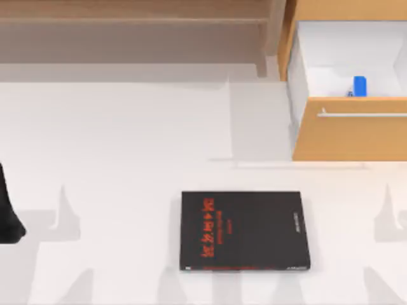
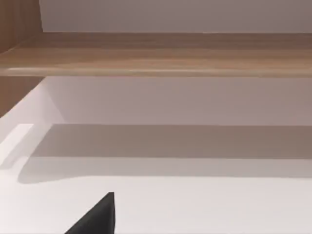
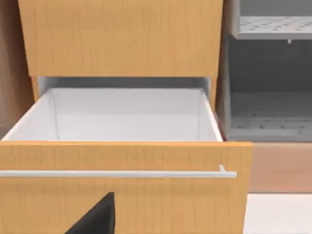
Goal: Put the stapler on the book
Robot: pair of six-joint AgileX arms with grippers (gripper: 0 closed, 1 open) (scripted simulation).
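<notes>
The black book [image 1: 245, 230] with red lettering lies flat on the white table, near the front edge at the middle. The small blue stapler [image 1: 360, 86] sits inside the open drawer [image 1: 350, 136] at the back right, close behind the drawer's front panel. My left arm [image 1: 7, 219] is parked at the table's left edge, far from the book. A black part of the left gripper [image 2: 97, 219] hangs over bare table. A black part of my right gripper [image 3: 97, 217] faces the drawer's front panel [image 3: 122, 195], which hides the stapler in that view.
The drawer has an orange wooden front, a silver handle bar [image 1: 362, 114] and white inner walls. A low wooden shelf [image 1: 133, 25] runs along the back left. Grey perforated cabinet shelves [image 3: 270, 114] stand beside the drawer.
</notes>
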